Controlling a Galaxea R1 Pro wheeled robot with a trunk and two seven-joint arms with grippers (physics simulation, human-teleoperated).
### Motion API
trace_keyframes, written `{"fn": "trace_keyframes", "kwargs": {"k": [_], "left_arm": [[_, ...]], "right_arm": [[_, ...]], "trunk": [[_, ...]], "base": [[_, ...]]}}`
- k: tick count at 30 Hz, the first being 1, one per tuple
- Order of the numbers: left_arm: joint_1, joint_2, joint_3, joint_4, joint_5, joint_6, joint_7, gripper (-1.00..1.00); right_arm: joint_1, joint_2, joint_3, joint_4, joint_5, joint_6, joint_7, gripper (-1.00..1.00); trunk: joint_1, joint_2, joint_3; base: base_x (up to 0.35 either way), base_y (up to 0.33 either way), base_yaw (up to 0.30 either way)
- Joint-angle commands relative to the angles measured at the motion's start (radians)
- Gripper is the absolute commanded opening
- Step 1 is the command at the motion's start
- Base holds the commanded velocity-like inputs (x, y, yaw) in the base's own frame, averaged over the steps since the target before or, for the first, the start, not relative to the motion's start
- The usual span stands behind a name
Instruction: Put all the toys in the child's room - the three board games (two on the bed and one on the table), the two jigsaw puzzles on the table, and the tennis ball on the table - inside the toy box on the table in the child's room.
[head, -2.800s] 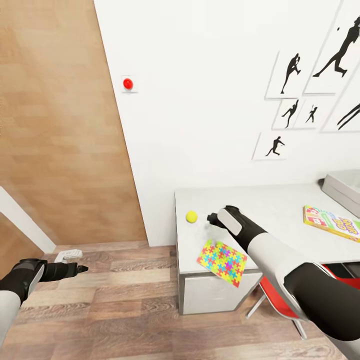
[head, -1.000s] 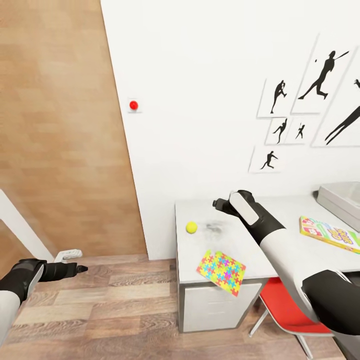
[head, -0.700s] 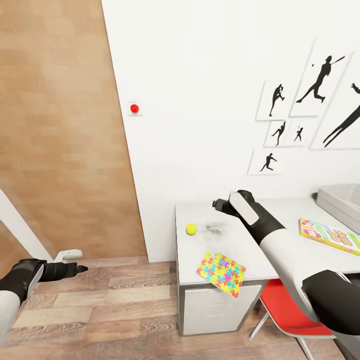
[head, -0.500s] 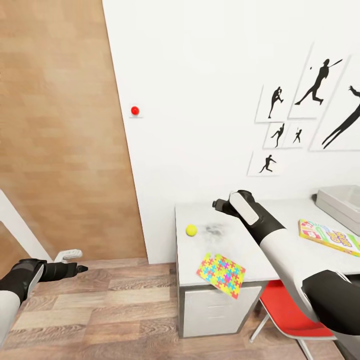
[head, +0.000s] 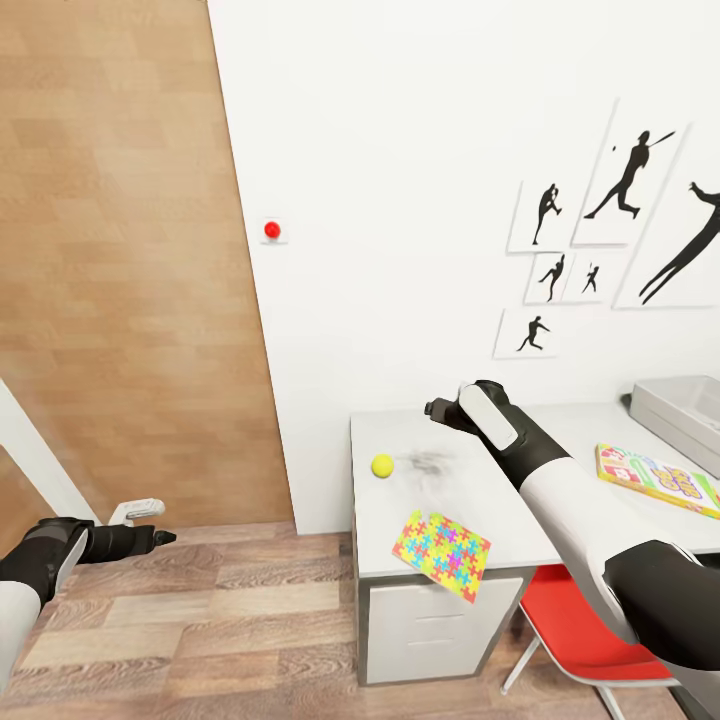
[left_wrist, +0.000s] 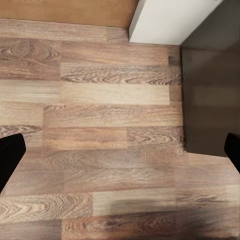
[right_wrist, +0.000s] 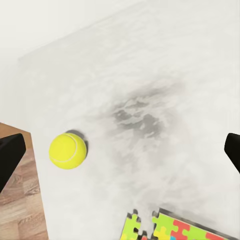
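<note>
- Over the plank floor (head: 230, 600), the left gripper (head: 165, 538) hangs empty; its wrist view has the fingertips at opposite edges, so the jaws are spread.
- Nearer than the right gripper (head: 432, 408), one puzzle (head: 443, 540) overhangs the table (head: 470, 495) edge.
- Below and left of that gripper, whose jaws are wide and empty, sits one ball (head: 382, 465) on the tabletop.
- Well to its right lie one game box (head: 655, 478) and one toy box (head: 685, 408).
- Beyond, six silhouette pictures (head: 620, 190) hang.
</note>
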Motion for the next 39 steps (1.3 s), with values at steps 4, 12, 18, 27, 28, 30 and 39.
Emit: {"fn": "trace_keyframes", "kwargs": {"k": [4, 12, 18, 27, 28, 30, 39], "left_arm": [[-0.001, -0.001, 0.008, -0.001, -0.010, 0.006, -0.008, 1.00], [-0.001, -0.001, 0.008, -0.001, -0.010, 0.006, -0.008, 1.00], [-0.001, 0.000, 0.008, -0.001, -0.010, 0.006, -0.009, 1.00], [-0.001, 0.001, 0.009, -0.001, -0.007, 0.004, -0.017, 1.00], [-0.001, 0.002, 0.009, -0.001, -0.006, 0.004, -0.020, 1.00], [-0.001, 0.003, 0.009, -0.001, -0.006, 0.004, -0.028, 1.00], [-0.001, 0.009, 0.010, -0.001, -0.008, 0.005, -0.106, 1.00]], "right_arm": [[-0.001, -0.002, 0.006, -0.001, -0.011, 0.002, -0.009, 1.00], [-0.002, -0.001, 0.006, -0.001, -0.012, 0.003, -0.009, 1.00], [-0.001, -0.001, 0.006, -0.001, -0.012, 0.003, -0.009, 1.00], [-0.001, -0.001, 0.005, -0.001, -0.013, 0.003, -0.008, 1.00], [-0.001, -0.001, 0.005, -0.001, -0.013, 0.003, -0.008, 1.00], [-0.002, -0.001, 0.004, -0.001, -0.014, 0.003, -0.008, 1.00], [-0.001, -0.001, -0.032, -0.001, -0.044, 0.034, -0.009, 1.00]], "trunk": [[0.000, -0.002, -0.001], [0.000, -0.002, -0.001], [0.000, -0.002, 0.000], [0.000, -0.002, 0.000], [0.000, -0.002, 0.000], [0.000, -0.002, 0.000], [0.000, -0.002, 0.000]], "base": [[0.000, 0.000, 0.000], [0.000, 0.000, 0.000], [0.000, 0.000, 0.000], [0.000, 0.000, -0.035], [0.000, 0.000, -0.156], [0.000, 0.000, -0.187], [-0.047, 0.025, -0.251]]}}
